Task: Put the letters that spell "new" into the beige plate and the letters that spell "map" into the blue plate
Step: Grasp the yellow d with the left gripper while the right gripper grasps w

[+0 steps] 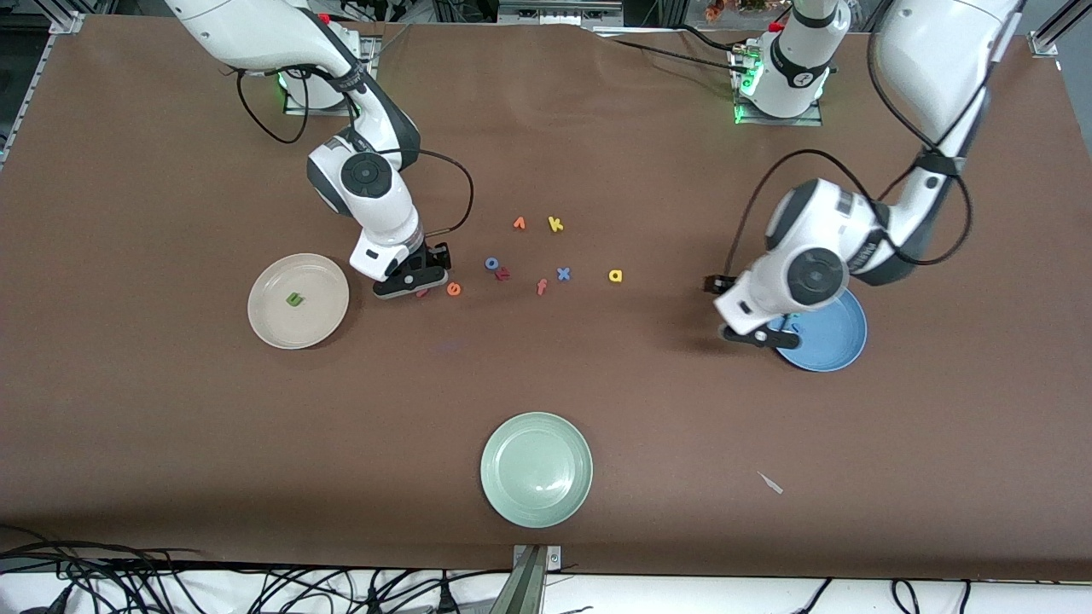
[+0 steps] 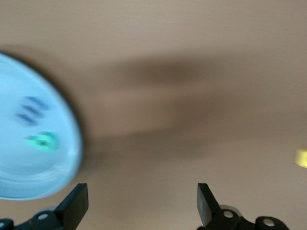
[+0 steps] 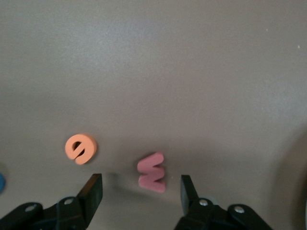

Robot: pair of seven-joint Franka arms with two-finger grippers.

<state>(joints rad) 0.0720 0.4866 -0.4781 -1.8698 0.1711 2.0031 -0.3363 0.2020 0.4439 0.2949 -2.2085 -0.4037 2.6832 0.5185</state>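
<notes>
**Half sorted: n, m, p plated; w, e, a still on the table**

Beige plate (image 1: 298, 300) holds the green n (image 1: 293, 299). Blue plate (image 1: 821, 334) holds the blue m (image 2: 29, 110) and teal p (image 2: 43, 141), seen in the left wrist view. Left to do: pinkish-red w (image 3: 152, 172), orange e (image 3: 80, 148), yellow a (image 1: 615, 275).

Right gripper (image 3: 140, 195) is low over the w, fingers spread with the letter lying between the tips, nothing clamped yet. The e sits just beside the w, apart from it, so the jaws likely clear it. Beige plate is near, toward the right arm's end.

Left gripper (image 2: 141, 206) hangs by the blue plate's rim, over bare table on the centre side, fingers released and empty. The a lies alone on open table between the letter cluster and the blue plate, easy reach.

Distractors (f, x, o, r, v, k) cluster mid-table, near the e. Pale green plate (image 1: 537, 469) is nearest the camera, well apart from everything.
</notes>
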